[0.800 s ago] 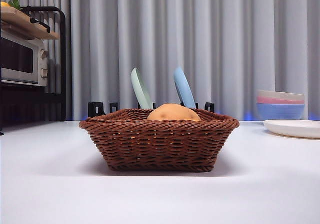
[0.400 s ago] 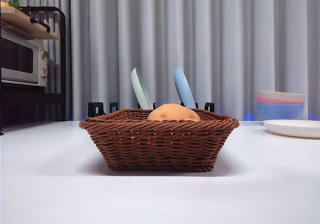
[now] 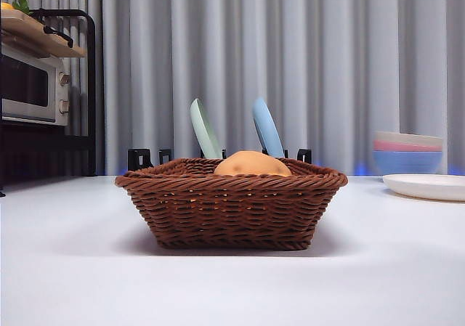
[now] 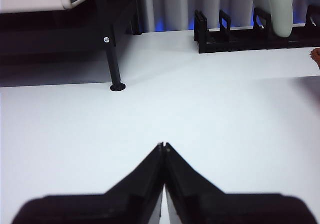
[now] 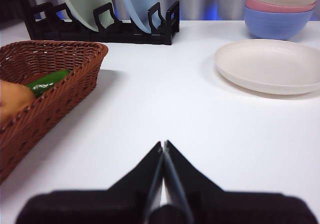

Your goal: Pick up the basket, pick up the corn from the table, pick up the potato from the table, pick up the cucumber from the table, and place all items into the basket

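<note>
The dark-brown wicker basket (image 3: 231, 210) stands on the white table (image 3: 73, 268) in the middle of the front view. The tan potato (image 3: 252, 165) lies inside it, its top showing above the rim. In the right wrist view the basket (image 5: 65, 84) holds the potato (image 5: 12, 102) and the green cucumber (image 5: 47, 82). The corn is hidden. My left gripper (image 4: 163, 145) is shut and empty over bare table. My right gripper (image 5: 163, 143) is shut and empty, beside the basket and apart from it. A corner of the basket (image 4: 315, 54) shows at the edge of the left wrist view.
A black dish rack (image 3: 218, 155) with a green plate (image 3: 205, 128) and a blue plate (image 3: 267, 128) stands behind the basket. A white plate (image 3: 425, 186) and stacked bowls (image 3: 407, 152) are at the right. A microwave (image 3: 33, 86) on a black shelf is at the left.
</note>
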Controlling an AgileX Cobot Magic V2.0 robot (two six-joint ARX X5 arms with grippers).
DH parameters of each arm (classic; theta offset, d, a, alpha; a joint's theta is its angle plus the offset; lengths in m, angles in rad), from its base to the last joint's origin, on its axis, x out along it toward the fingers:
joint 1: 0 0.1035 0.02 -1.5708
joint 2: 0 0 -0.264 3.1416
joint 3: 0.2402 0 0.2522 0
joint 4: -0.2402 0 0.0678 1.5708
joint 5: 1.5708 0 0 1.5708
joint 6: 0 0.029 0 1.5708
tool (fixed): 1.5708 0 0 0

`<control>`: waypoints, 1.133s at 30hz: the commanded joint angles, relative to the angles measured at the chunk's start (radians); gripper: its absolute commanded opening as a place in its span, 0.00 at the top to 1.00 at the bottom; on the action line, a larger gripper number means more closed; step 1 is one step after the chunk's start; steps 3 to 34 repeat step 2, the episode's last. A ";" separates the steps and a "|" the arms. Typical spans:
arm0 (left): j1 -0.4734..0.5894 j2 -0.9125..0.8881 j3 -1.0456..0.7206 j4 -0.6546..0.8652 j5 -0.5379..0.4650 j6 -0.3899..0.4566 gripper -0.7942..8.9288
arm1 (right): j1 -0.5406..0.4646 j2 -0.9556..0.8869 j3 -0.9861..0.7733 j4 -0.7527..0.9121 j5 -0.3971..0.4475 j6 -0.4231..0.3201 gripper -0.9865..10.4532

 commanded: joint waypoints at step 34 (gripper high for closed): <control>0.003 -0.003 -0.014 0.001 -0.002 -0.006 0.92 | 0.000 0.001 -0.010 -0.011 0.003 0.010 0.91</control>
